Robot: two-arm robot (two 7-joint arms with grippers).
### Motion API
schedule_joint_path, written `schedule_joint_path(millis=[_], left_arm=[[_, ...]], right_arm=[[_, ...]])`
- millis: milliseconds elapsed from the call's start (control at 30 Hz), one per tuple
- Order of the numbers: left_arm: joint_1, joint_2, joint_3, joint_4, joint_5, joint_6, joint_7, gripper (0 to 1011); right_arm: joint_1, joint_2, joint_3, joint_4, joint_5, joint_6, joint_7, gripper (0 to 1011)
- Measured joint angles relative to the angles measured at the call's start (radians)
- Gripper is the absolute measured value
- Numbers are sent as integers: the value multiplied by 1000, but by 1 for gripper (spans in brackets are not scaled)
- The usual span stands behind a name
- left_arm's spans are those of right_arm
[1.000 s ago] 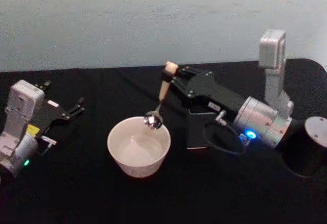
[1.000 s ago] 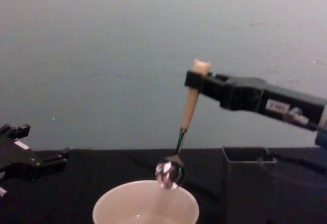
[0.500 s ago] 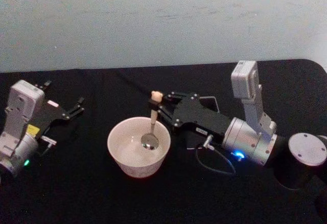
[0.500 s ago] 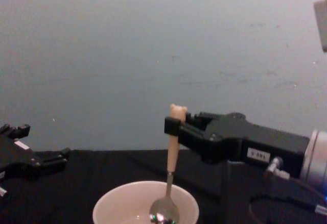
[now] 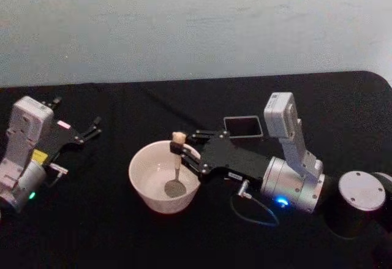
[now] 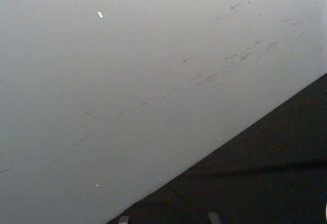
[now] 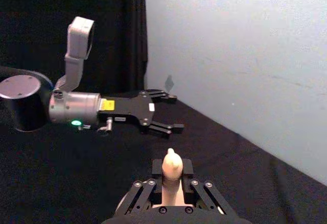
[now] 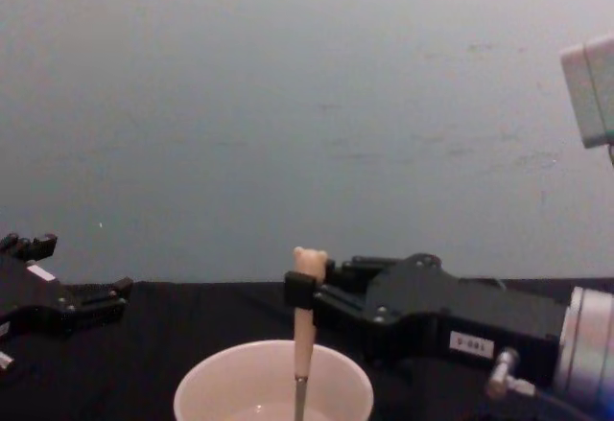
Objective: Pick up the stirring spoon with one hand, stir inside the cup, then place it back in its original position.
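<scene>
My right gripper point(image 5: 183, 151) clamps the spoon point(image 5: 176, 170) just under its bear head. It stands upright, bowl down inside the cup point(image 5: 160, 203), mid-table point(image 5: 122, 238). My left gripper point(image 5: 90, 129) rests near the table's left edge, jaws wide apart.

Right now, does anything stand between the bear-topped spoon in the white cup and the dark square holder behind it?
Nothing loose. The peach-handled metal stirring spoon hangs inside the round cream-white cup, gripped by the right end effector, whose black body lies between cup and dark grey square holder. The left end effector sits far left.
</scene>
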Motion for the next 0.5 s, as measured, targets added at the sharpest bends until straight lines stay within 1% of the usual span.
schedule_joint_path(millis=[267, 500], left_arm=[[0, 0, 0, 0, 0, 0, 0, 1001], [0, 0, 0, 0, 0, 0, 0, 1001]], right_arm=[[-5, -10, -13, -2, -3, 10, 14, 214], [7, -36, -28, 11, -20, 20, 6, 214]])
